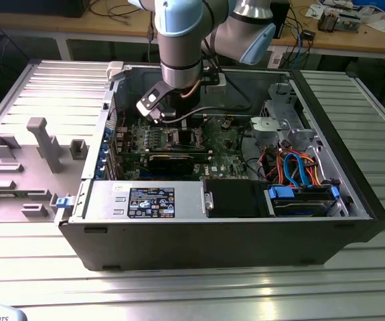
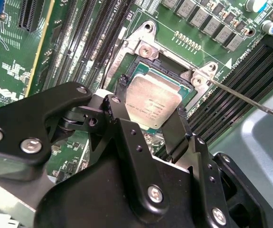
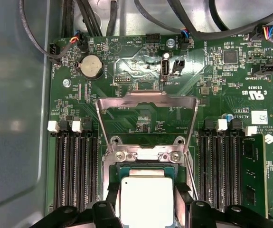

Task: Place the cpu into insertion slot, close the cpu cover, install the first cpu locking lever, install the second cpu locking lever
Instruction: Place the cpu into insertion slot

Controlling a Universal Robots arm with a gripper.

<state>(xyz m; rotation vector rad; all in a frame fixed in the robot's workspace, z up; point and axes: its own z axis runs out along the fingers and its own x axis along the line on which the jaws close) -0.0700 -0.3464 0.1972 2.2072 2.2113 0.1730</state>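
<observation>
The cpu (image 3: 145,194) lies flat in the insertion slot (image 3: 145,155) of the green motherboard, its silver-grey top facing up. My gripper (image 3: 146,202) straddles it, with a black finger (image 3: 113,202) against each of two opposite edges. The second wrist view shows the same: the cpu (image 2: 153,99) sits between the fingertips (image 2: 180,124) of the gripper (image 2: 151,104), inside the slot's metal rim (image 2: 148,50). The cpu cover (image 3: 145,99) stands swung back, off the slot. A thin locking lever (image 2: 250,100) sticks out free beside the slot. In the exterior view the gripper (image 1: 177,130) is low inside the computer case.
Long memory slots (image 3: 74,166) flank the socket on both sides. A black graphics card (image 1: 172,160) lies close by. Case walls (image 1: 212,234), a drive cage (image 1: 282,120) and orange and blue cables (image 1: 292,167) surround the board. A grey fixture (image 1: 41,144) stands at the exterior view's left.
</observation>
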